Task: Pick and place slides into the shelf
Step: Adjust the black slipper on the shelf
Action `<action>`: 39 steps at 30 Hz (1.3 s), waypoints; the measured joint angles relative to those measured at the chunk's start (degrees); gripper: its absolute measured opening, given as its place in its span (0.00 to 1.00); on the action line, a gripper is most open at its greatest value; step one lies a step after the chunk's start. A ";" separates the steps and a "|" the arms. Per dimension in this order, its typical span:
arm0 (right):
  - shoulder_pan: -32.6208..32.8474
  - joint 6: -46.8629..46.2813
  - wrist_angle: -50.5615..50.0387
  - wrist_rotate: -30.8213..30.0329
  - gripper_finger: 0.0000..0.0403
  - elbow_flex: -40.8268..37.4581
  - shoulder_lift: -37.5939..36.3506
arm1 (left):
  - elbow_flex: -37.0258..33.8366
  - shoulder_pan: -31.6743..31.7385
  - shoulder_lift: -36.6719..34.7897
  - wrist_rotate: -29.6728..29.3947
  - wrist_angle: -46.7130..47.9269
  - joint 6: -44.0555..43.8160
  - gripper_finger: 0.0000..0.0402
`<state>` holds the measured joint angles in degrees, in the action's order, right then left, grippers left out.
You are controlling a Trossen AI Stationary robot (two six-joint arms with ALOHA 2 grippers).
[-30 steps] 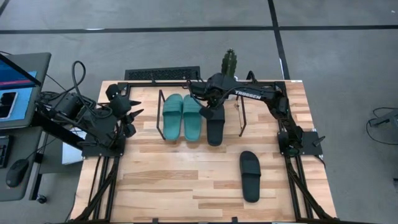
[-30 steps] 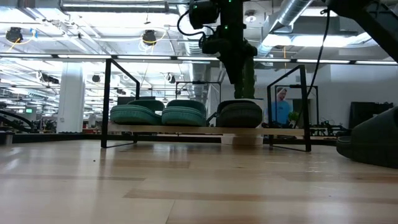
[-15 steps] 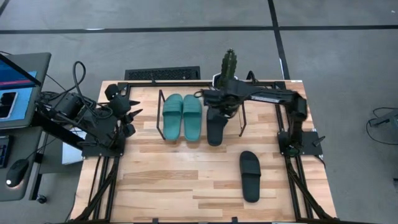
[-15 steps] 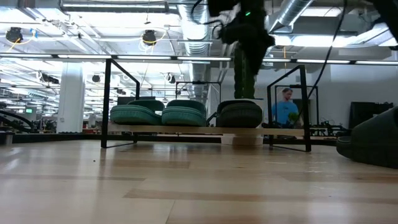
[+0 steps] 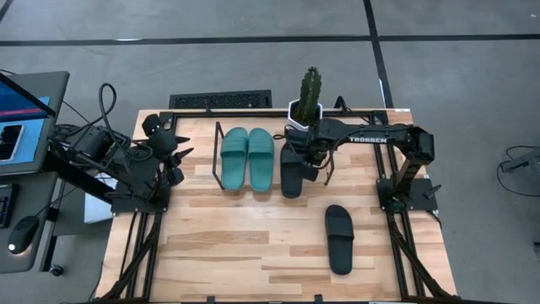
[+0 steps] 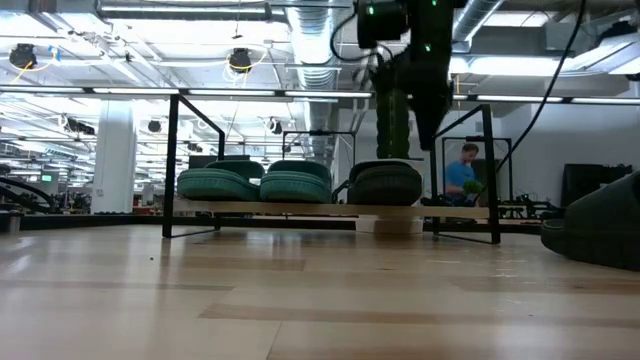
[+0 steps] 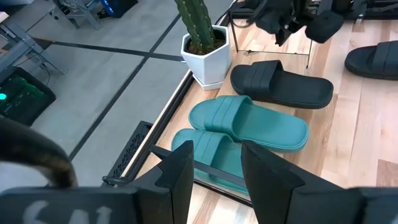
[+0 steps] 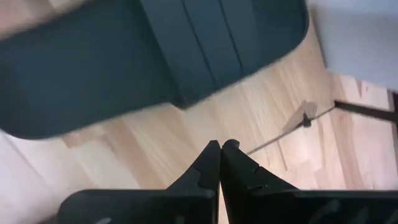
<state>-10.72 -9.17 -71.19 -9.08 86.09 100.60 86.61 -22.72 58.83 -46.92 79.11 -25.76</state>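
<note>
The shelf (image 5: pixel 327 162) stands at the table's far middle; its wooden board (image 6: pixel 330 208) carries the teal slide pair (image 5: pixel 247 158) and one black slide (image 5: pixel 291 173), all lying on their soles. The second black slide (image 5: pixel 339 238) lies flat on the table, nearer and to the right. My right gripper (image 5: pixel 307 159) hangs shut above the shelf's right part, beside the shelved black slide (image 8: pixel 155 56), clear of it in the low view (image 6: pixel 430 135). My left gripper (image 7: pixel 216 160) is open and waits at the table's left edge (image 5: pixel 173 154).
A cactus in a white pot (image 5: pixel 310 95) stands just beyond the shelf, right behind my right arm. A black perforated grille (image 5: pixel 219 100) lies along the far edge. Bare wooden tabletop (image 5: pixel 245 245) spreads over the near half. A person (image 6: pixel 462 172) shows in the room behind.
My right gripper has drawn away from the black slide on the shelf, moving toward the table's right, while its elbow swung out to the right. The black slide has stayed on the shelf board.
</note>
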 joint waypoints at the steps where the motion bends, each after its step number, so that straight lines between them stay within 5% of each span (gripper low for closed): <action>1: -0.33 0.32 -0.04 0.00 0.00 -0.81 0.00 | 0.00 -0.01 0.00 0.01 0.00 -0.02 0.31; 39: -0.24 7.40 8.13 0.25 0.00 -2.70 6.54 | 0.00 -0.17 0.04 0.46 -0.09 -0.57 0.31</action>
<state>-10.96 -1.77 -63.05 -8.83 83.40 107.13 86.61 -22.90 58.87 -46.46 79.02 -26.33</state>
